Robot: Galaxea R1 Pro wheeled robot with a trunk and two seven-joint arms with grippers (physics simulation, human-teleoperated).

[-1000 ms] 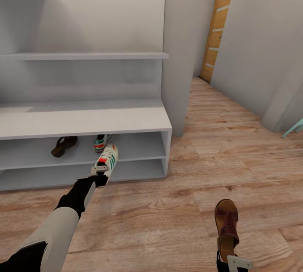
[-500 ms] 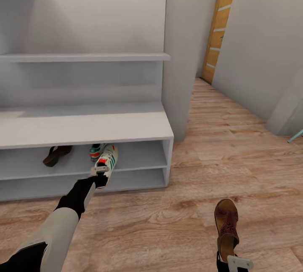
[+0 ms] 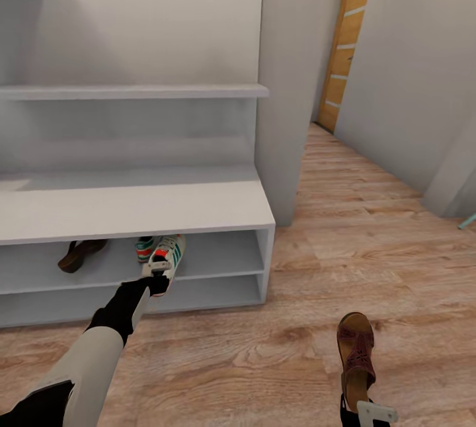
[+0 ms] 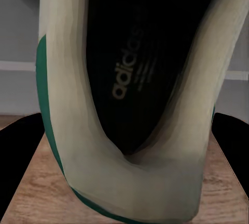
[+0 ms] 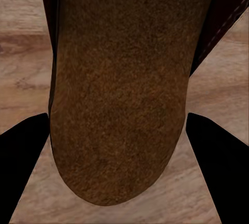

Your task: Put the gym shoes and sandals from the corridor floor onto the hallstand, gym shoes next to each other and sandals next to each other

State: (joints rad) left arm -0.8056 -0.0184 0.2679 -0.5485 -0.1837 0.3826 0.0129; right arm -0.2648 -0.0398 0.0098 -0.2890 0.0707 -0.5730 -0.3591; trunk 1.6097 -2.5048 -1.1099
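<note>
My left gripper (image 3: 155, 273) is shut on the heel of a white gym shoe (image 3: 168, 252) with green stripes, held at the front edge of the hallstand's (image 3: 132, 205) upper bench tier; the left wrist view looks into that gym shoe (image 4: 129, 94). The other gym shoe (image 3: 145, 246) sits on that tier just behind it, and a brown sandal (image 3: 79, 253) lies further left on the same tier. My right gripper (image 3: 365, 409) is shut on the heel of the second sandal (image 3: 356, 354), held over the corridor floor (image 3: 264, 348); its tan footbed (image 5: 119, 89) is close up in the right wrist view.
A grey wall pillar (image 3: 291, 83) stands right of the hallstand. The corridor runs on past it to a wooden door (image 3: 345, 50). A teal object (image 3: 468, 219) pokes in at the right edge.
The whole view has shifted: the hallstand sits lower and nearer, so the camera moved. The held gym shoe now reaches further under the bench top, beside the other shoe.
</note>
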